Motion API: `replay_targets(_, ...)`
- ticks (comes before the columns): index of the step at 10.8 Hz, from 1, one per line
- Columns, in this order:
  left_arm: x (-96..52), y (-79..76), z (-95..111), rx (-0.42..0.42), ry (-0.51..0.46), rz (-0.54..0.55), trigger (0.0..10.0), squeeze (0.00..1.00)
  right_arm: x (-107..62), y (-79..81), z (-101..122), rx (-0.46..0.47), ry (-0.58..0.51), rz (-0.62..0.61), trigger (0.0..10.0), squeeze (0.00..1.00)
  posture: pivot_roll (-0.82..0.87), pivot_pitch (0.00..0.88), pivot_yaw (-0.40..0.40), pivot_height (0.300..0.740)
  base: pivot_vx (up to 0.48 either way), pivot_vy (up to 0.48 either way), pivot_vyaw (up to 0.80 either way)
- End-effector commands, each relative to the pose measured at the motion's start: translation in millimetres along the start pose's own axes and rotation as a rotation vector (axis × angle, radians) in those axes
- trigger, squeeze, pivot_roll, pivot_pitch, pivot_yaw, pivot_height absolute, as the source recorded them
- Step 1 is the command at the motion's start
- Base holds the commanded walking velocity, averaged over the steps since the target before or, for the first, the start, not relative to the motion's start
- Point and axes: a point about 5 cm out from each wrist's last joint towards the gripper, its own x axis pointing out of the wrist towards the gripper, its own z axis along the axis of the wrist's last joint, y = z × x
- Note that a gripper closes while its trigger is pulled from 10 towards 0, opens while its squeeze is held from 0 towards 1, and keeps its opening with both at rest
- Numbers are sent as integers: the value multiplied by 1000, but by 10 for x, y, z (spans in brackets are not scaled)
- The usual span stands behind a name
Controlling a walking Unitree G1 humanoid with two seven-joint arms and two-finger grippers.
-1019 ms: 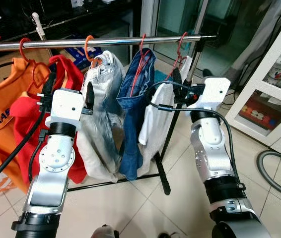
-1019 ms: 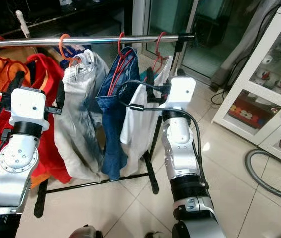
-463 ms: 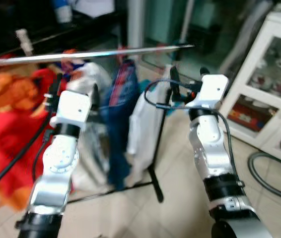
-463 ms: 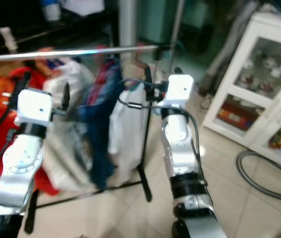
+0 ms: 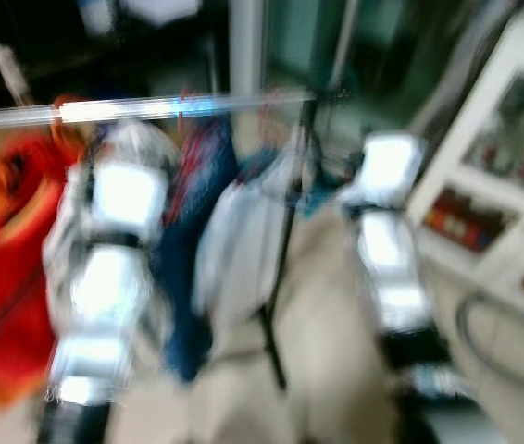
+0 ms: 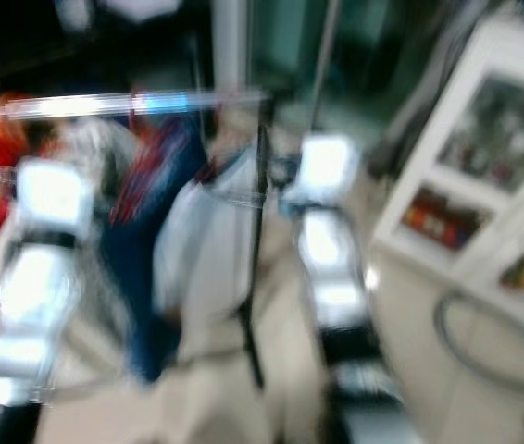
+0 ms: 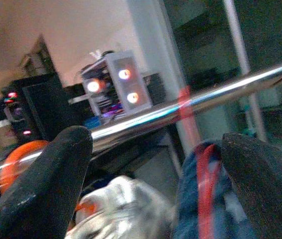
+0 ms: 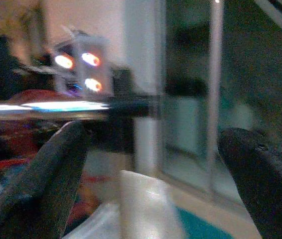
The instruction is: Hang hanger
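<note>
Rail: a chrome rail (image 5: 151, 108) runs across the top of the head views, with clothes hung along it; the head views are heavily blurred, so fine detail is lost.
Red garment: an orange-red garment (image 5: 7, 250) hangs furthest left on the rail.
Pale garment: a light grey-white piece (image 7: 116, 209) hangs next, behind the left arm, on an orange hook (image 7: 16, 157).
Left gripper: the left gripper (image 7: 156, 184) is raised just under the rail, jaws spread wide with nothing between them; one finger (image 7: 41, 184) is in front of the pale garment.
Jeans: a blue denim piece (image 5: 193, 231) hangs mid-rail on a red hanger (image 7: 201, 164) whose hook goes over the rail.
White garment: a white piece (image 5: 243, 240) hangs near the rail's right end, beside the black upright (image 5: 285, 231) of the rack.
Right gripper: the right gripper (image 8: 151, 174) is held up near the rail's black end cap (image 8: 131, 107), jaws wide apart and empty; the white garment lies below it.
Cabinet: a white glass-front cabinet (image 5: 512, 176) stands to the right, well apart from the rack.
Progress: every hanger that can be made out already sits on the rail, and neither gripper carries one, so the hanging step looks done.
Left to do: judging by the empty jaws, only drawing the arms clear of the rack; whether each hook is seated squarely cannot be told through the blur.
</note>
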Motion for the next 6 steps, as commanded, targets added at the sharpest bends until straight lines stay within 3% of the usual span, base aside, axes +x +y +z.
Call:
replay_targets(1, 10, 130, 43, 19, -19, 44, 10000, 0, 49, 180, 193, 40, -67, 73, 10000, 0, 143, 36, -5, 740, 0, 0, 0)
replay_targets(3, 57, 91, 84, -32, -8, 32, 10000, 0, 20, 164, 223, 19, -82, 77, 10000, 0, 139, 38, -6, 740, 0, 0, 0)
replay_targets(5, 168, -37, 33, -171, 65, -26, 10000, 0, -21, 107, 149, -3, -38, 52, 10000, 0, 123, 35, -2, 740, 0, 0, 0)
replay_targets(6, 218, -24, 36, -171, 61, -37, 10000, 0, -56, 69, 108, -22, -20, 41, 10000, 0, 115, 34, -1, 740, 0, 0, 0)
